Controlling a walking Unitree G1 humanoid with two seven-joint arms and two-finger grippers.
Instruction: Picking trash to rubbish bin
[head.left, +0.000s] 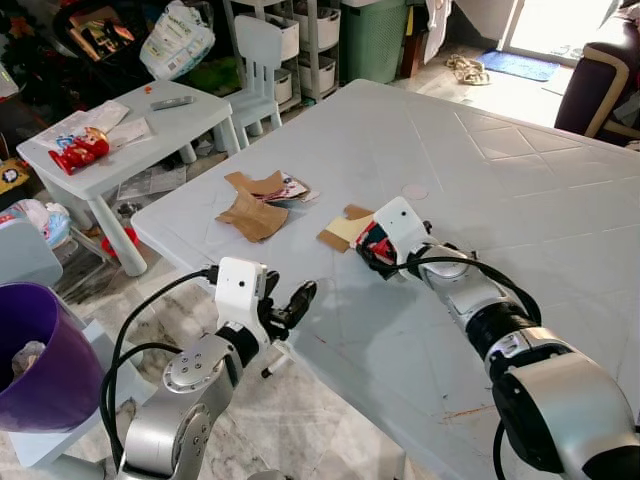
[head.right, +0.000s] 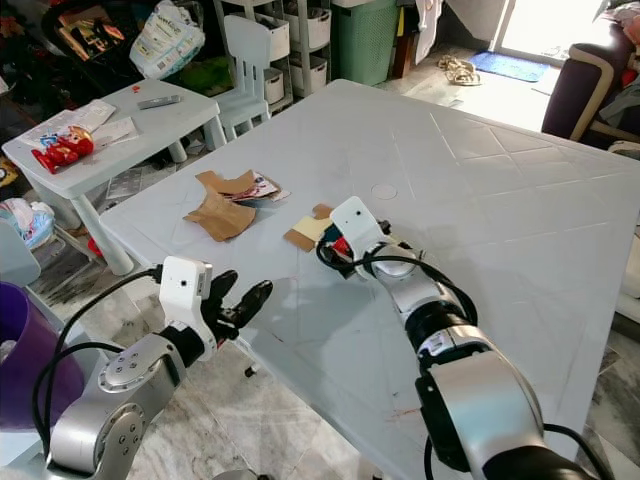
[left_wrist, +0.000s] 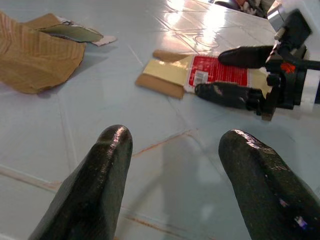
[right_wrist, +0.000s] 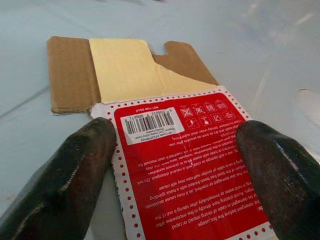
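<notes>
Flattened red-printed cardboard carton (right_wrist: 180, 145) on glossy white table (head.left: 520, 190), right end effector (right_wrist: 182, 165) spread astride it, left end effector (left_wrist: 175, 180) released.

Table: a pale grey plastic table (head.left: 520, 190) is carrying the litter.
Lying on it: a flattened red carton (right_wrist: 185, 145) and torn brown cardboard pieces (head.left: 252, 212).

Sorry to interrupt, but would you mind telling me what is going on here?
The robot is clearing trash from the white table. Its right gripper is down over a flattened red and cardboard packet, fingers open on either side, nothing gripped yet. The left gripper waits open at the table's edge. More torn cardboard lies nearby; a purple bin stands at the robot's left.
</notes>
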